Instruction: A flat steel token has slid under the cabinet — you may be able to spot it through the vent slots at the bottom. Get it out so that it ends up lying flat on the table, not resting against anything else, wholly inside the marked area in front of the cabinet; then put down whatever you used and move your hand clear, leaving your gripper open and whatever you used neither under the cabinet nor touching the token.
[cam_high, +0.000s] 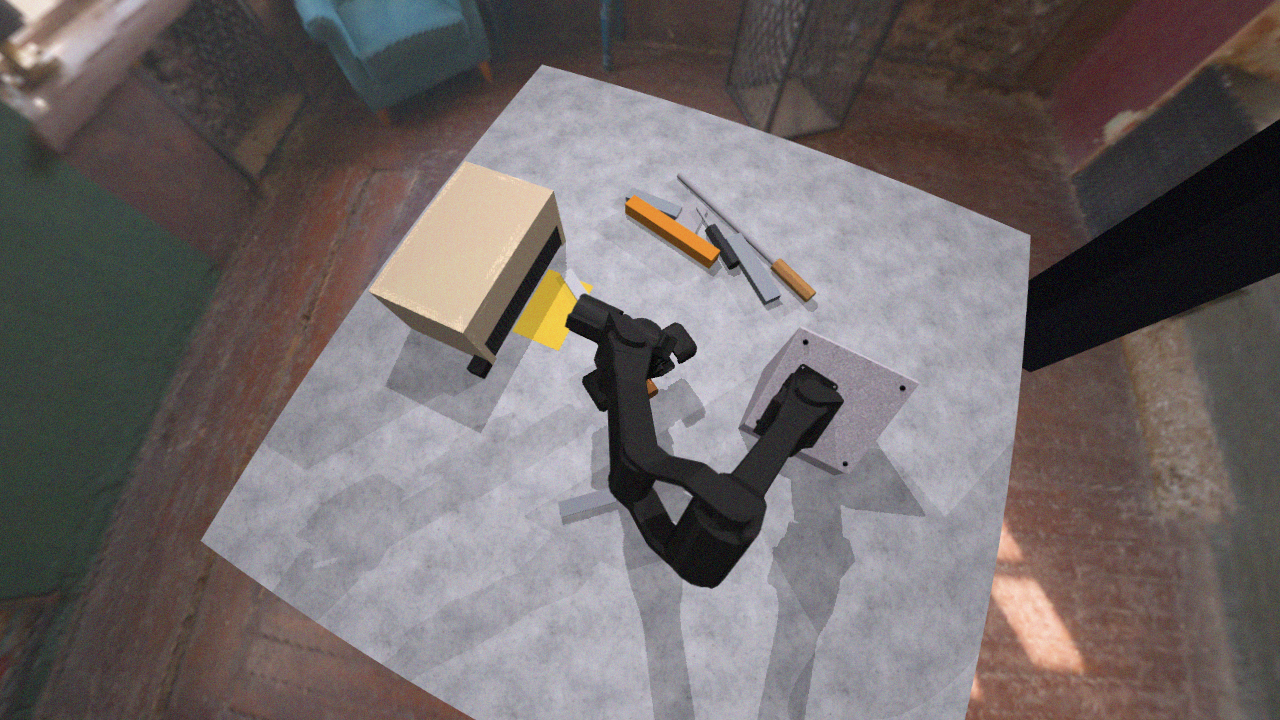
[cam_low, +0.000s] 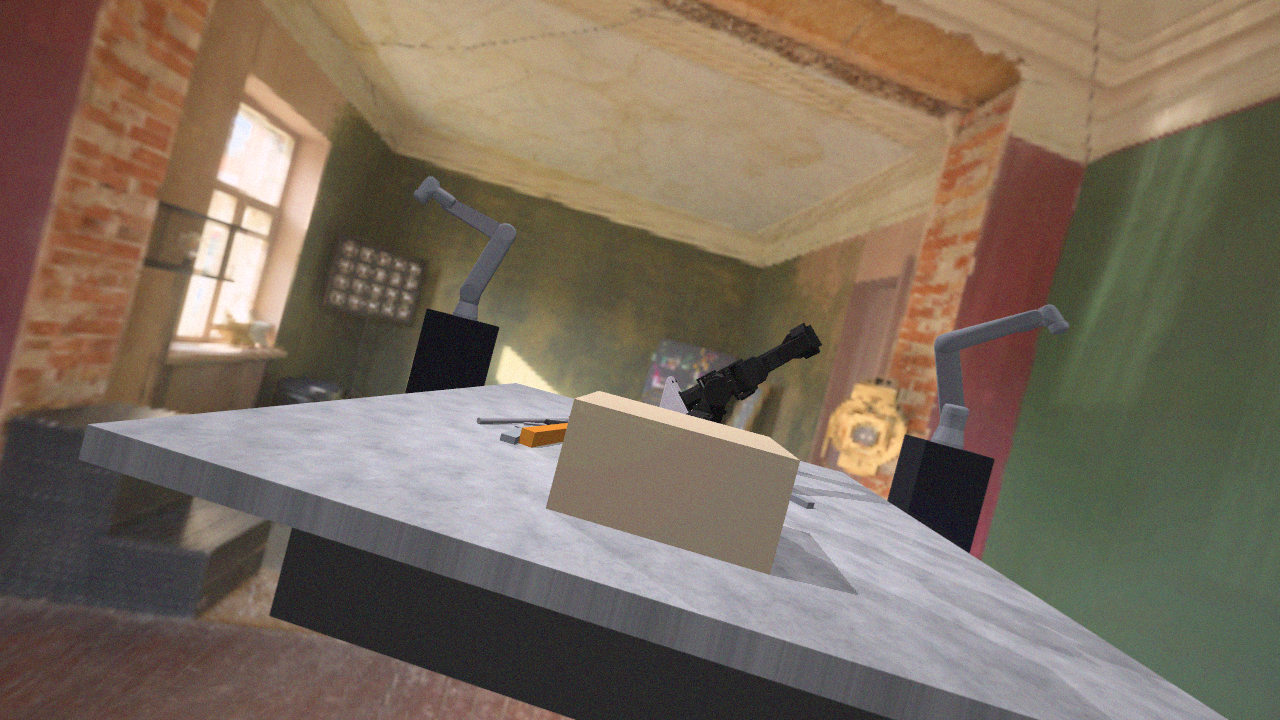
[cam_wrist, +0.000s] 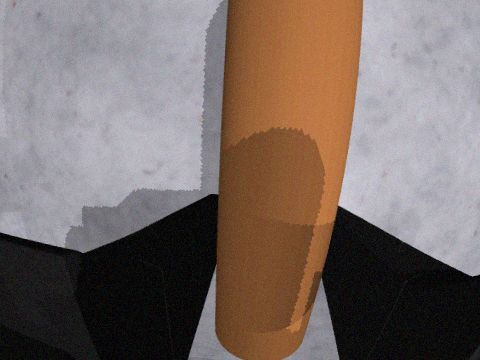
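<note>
Mia: What's at the far left?

Ben: From the claw in the top view, the big tan box (cam_high: 465, 241) (cam_low: 671, 483) is at ten o'clock. The steel coin should be under it. I can't see the coin, even by the dark slots (cam_high: 526, 297).

Mia: And the yellow patch (cam_high: 541, 313)?

Ben: It's in front of the box, at ten o'clock too. I think it's there so the coin has a place to end up.

Mia: What's that pale end (cam_high: 575, 283), at eleven?

Ben: Maybe the front of the tool. The arm hides the middle, so I can't tell its shape.

Mia: What's the claw (cam_high: 639, 365) (cam_wrist: 271, 212) doing?

Ben: Pinching a brown handle (cam_wrist: 285, 100) (cam_high: 651, 387) from both sides. I guess that's so the long part can reach low places where the claw won't fit. If it twists, it might push the coin deeper.

Mia: And the other stuff?

Ben: An orange bar (cam_high: 671, 231) (cam_low: 544, 435) at twelve, then a thin stick (cam_high: 729, 214) (cam_low: 505, 420) past one. They're out of the way. Next, line up the tool, I'd say.
</note>
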